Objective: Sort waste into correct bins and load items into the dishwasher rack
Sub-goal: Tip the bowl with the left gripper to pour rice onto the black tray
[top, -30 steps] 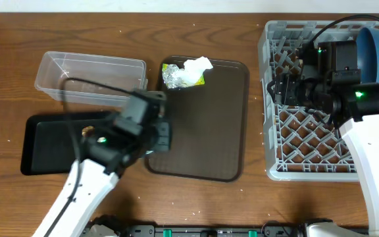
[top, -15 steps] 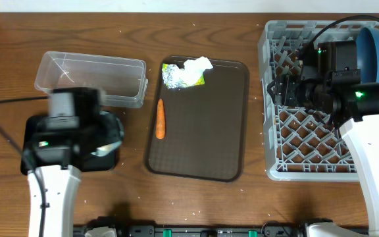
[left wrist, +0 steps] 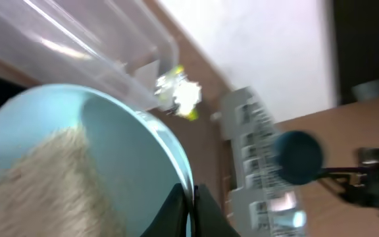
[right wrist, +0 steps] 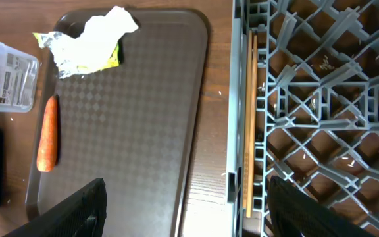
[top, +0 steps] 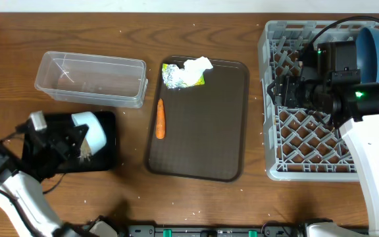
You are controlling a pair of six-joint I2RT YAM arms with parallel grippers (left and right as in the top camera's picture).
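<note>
Overhead: one carrot (top: 160,119), one tissue (top: 198,64), one white bowl (top: 91,133)

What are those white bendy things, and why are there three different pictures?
They are two robot arms at a table. One picture looks down from above; the other two come from little cameras on each wrist. The left arm pinches a white bowl in its jaws, tipped over the black tray, with rice at its lip. The right arm hangs over the grey rack, jaws open and empty. In the rack are a blue bowl and chopsticks. On the brown tray lie a carrot, a tissue and a foil wrapper. A clear tub sits next to the black tray.
</note>
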